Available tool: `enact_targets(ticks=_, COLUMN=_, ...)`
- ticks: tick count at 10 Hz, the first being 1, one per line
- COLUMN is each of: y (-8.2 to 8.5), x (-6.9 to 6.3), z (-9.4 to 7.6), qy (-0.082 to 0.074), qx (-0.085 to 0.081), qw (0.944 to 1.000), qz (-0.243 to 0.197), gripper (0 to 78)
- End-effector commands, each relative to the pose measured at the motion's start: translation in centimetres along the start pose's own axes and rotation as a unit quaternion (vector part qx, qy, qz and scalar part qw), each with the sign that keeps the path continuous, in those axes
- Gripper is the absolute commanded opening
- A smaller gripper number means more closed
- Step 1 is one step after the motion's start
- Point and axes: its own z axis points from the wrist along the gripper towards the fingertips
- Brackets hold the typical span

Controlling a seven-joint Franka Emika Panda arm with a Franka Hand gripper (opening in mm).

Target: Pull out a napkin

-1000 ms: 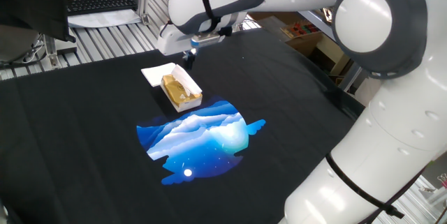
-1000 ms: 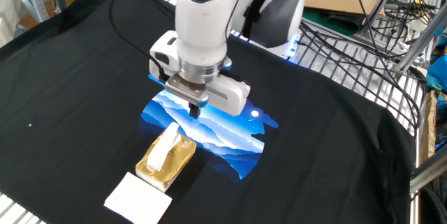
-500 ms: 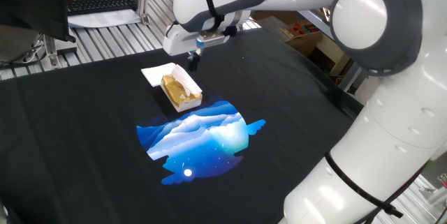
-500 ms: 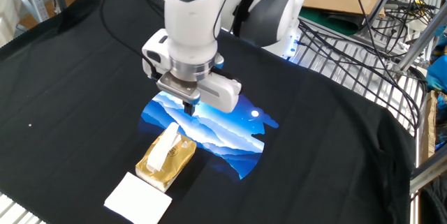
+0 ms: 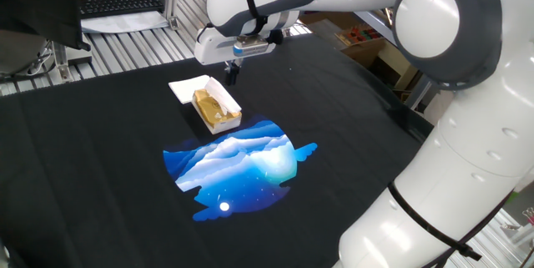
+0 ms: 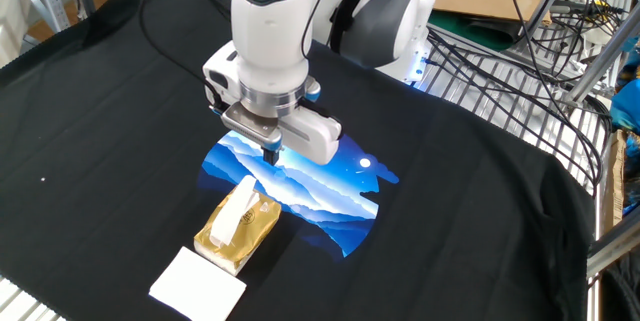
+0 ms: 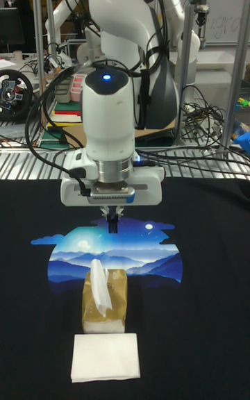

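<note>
The gripper (image 7: 112, 222) hangs in the air above the black cloth (image 6: 470, 211), its two fingers pressed together with nothing between them. In the tall fixed view the golden-brown pack (image 7: 104, 299) lies at about 6 o'clock from the gripper, apart from it, and the napkin (image 7: 100, 286) stands up out of the pack's top slot. A squarer white sheet (image 7: 105, 357) lies flat just at 6 o'clock of the pack, whose far end reaches onto the blue mountain print (image 7: 149, 257).

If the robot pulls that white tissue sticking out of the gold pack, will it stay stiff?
Probably not: the napkin looks thin and already leans, so it would likely flop. The small pack seems light, so it may lift too.
</note>
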Motion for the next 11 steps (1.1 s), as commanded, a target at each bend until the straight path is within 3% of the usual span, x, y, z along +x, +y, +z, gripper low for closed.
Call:
enact_targets(ticks=1, y=0.05, x=-0.08, z=-0.14, qy=-0.001, qx=0.001, qw=1.0000, qz=0.001, gripper=0.0)
enact_targets(ticks=11, y=0.12, x=-0.07, z=-0.05, qy=-0.002, qx=0.005, qw=1.0000, qz=-0.001, gripper=0.0)
